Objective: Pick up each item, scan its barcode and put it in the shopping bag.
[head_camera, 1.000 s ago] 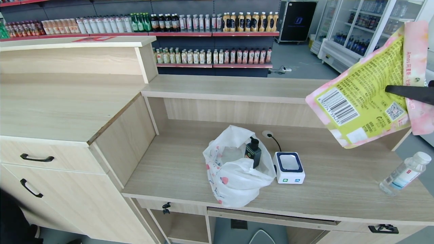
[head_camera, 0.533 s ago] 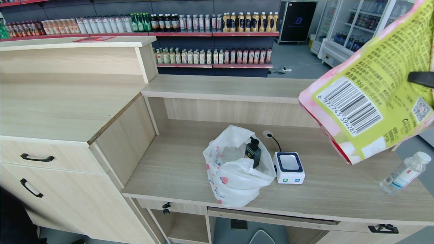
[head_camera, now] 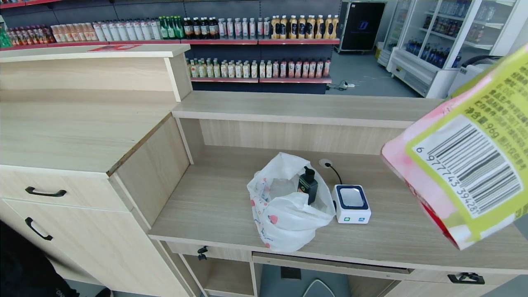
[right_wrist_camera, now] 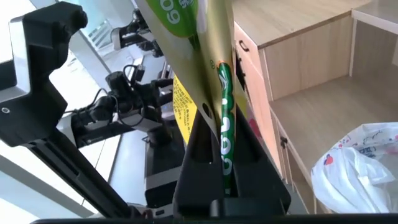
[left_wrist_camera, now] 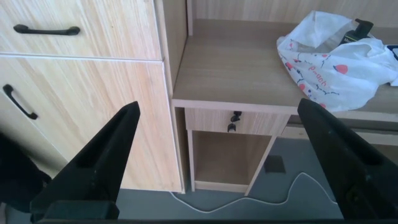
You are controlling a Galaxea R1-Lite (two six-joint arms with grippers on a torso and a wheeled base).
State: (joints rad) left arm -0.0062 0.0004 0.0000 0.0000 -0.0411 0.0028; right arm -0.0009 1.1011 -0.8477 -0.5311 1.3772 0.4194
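Observation:
A pink and yellow-green snack pouch hangs in the air over the counter's right end, close to the head camera, its barcode facing that camera. My right gripper is shut on the pouch's edge. The white shopping bag with red prints sits open at mid-counter, a black pump bottle standing in it. Just right of the bag lies the white scanner with its blue-rimmed window facing up. My left gripper is open and holds nothing, raised in front of the counter's left part, with the bag farther off.
The wooden counter has a raised ledge behind and a taller cabinet with drawers to the left. The scanner's cable runs to a hole in the counter. Shelves of bottles and fridges stand far behind.
The pouch has moved up and toward the head camera, growing larger at the right edge. It now covers the clear bottle that lay at the counter's right end.

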